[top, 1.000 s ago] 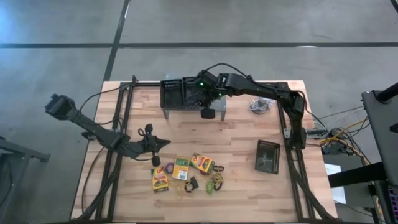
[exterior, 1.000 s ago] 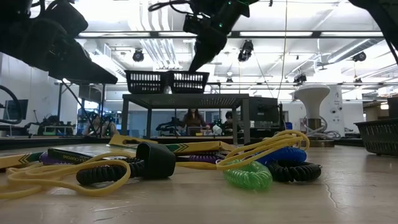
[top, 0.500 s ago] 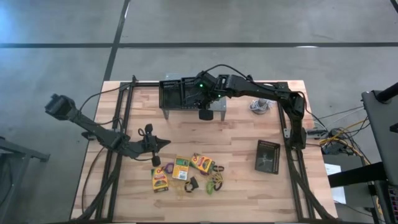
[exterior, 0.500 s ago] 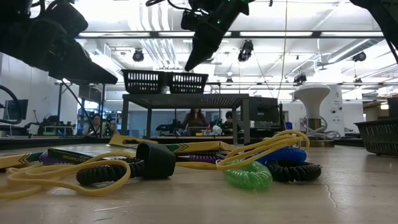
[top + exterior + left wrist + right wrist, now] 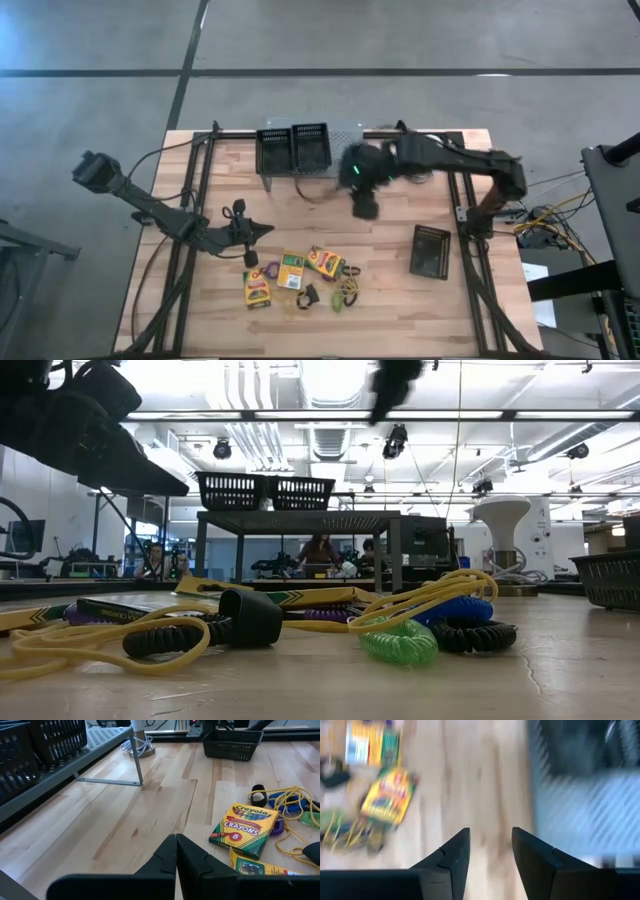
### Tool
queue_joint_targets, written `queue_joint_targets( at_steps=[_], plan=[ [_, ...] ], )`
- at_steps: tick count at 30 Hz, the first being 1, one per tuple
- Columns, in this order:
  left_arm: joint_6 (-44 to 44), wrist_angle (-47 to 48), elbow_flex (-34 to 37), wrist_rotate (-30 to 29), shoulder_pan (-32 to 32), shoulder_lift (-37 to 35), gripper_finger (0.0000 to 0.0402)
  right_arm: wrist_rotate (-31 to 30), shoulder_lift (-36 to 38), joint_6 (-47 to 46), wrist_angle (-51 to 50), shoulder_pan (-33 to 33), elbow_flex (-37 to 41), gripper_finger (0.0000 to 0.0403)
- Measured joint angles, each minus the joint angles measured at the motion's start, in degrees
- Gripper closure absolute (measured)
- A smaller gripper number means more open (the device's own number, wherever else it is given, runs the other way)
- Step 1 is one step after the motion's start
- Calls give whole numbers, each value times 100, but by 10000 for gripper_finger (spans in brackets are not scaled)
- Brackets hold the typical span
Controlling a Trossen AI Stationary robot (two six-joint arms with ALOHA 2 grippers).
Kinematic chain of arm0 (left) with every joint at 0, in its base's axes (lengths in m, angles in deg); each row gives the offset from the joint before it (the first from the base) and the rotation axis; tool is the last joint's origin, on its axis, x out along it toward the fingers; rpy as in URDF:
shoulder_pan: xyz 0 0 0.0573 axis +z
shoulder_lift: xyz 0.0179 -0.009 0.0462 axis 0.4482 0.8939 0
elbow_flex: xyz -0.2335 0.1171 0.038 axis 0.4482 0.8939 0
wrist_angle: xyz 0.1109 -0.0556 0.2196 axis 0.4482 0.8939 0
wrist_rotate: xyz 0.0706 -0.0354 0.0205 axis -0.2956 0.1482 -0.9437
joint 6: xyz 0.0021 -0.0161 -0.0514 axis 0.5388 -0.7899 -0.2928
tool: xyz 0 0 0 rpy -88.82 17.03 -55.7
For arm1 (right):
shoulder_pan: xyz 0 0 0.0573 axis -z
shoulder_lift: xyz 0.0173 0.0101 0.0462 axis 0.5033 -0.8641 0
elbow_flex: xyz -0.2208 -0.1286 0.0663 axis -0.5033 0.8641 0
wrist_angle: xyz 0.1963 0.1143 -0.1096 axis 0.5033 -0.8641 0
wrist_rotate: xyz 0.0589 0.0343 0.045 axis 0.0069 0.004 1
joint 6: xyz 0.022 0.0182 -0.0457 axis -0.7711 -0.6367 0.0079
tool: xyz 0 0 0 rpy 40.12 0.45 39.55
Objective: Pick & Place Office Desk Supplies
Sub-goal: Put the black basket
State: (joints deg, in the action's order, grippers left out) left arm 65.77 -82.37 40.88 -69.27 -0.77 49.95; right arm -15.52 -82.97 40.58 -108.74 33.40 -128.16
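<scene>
Now right end effector [image 5: 490,845] parted, empty — above table [image 5: 400,300]

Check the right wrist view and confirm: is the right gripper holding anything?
No. The right gripper is open, only bare table between its fingers.

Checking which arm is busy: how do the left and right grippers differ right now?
The left gripper has its jaws shut; the right gripper has its jaws parted. The left hangs beside the crayon boxes; the right is farther back, near the grey shelf. Both hold nothing.
</scene>
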Motion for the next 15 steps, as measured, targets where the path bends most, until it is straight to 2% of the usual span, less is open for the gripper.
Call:
queue_joint_targets(
  at_steps=[3, 8, 12, 15],
  plan=[
    [-20, 16, 0, 1, 0, 0, 396, -141, 525, -917, -361, -539, 777, 272],
    [-22, 44, 0, 2, 0, 2, 396, 58, 1499, -3063, -726, -1473, 2315, 279],
    [-14, 43, 0, 1, 0, 2, 396, 580, 2292, -4756, -375, -2064, 3456, 265],
    [10, 42, 0, -58, -2, 2, 396, 649, 2780, -5598, 444, -2601, 4307, 241]
  ],
)
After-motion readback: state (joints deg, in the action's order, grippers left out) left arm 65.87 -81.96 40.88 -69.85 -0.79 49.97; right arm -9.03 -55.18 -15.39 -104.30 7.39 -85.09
